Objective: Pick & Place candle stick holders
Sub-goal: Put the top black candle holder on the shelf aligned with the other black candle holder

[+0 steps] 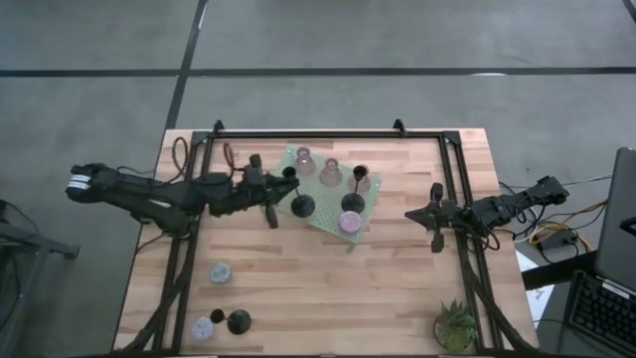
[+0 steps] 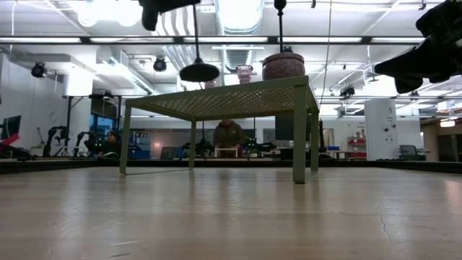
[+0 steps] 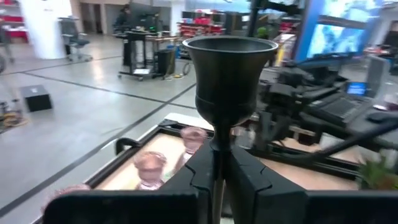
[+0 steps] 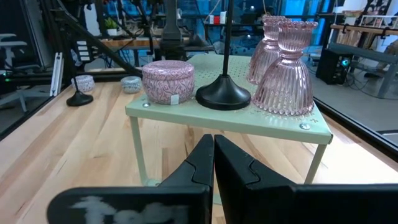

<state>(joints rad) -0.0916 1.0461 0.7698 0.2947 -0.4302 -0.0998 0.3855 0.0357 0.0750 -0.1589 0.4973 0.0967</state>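
Holding a black candle holder by its slim stem, upright and cup-up, your left gripper hangs above the green stand's left part, so carry rightward; the right gripper waits shut, empty, farther off.

A pale wooden tabletop stands on a grey concrete floor crossed by dark seams. Level across it lies an open workshop: long ceiling lights, silver ducts, a white pillar at the right, and benches with screens where a person sits facing the tabletop
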